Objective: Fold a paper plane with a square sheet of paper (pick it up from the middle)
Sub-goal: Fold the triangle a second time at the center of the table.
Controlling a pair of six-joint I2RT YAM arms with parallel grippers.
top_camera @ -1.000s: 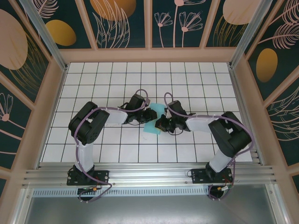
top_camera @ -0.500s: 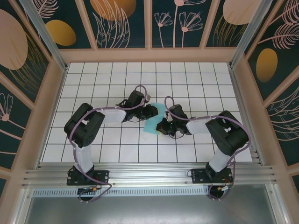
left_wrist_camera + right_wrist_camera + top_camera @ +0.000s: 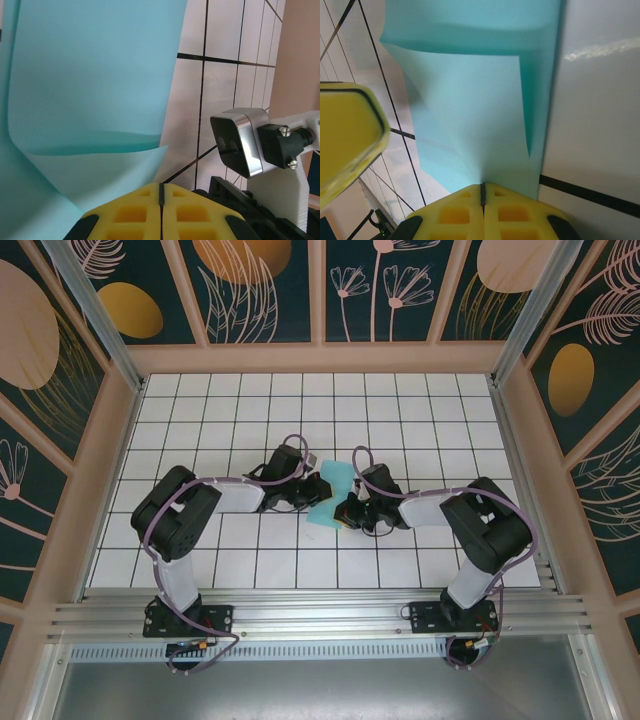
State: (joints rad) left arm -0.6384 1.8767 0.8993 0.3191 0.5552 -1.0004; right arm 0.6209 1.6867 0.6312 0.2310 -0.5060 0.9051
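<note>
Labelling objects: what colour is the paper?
The paper is plain light cyan, clearest in the right wrist view.

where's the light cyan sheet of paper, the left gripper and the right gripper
light cyan square sheet of paper (image 3: 90,75), left wrist view, its broad flat part
left gripper (image 3: 161,192), left wrist view, seam between its yellow fingertips
right gripper (image 3: 482,192), right wrist view, seam between its yellow fingertips
</note>
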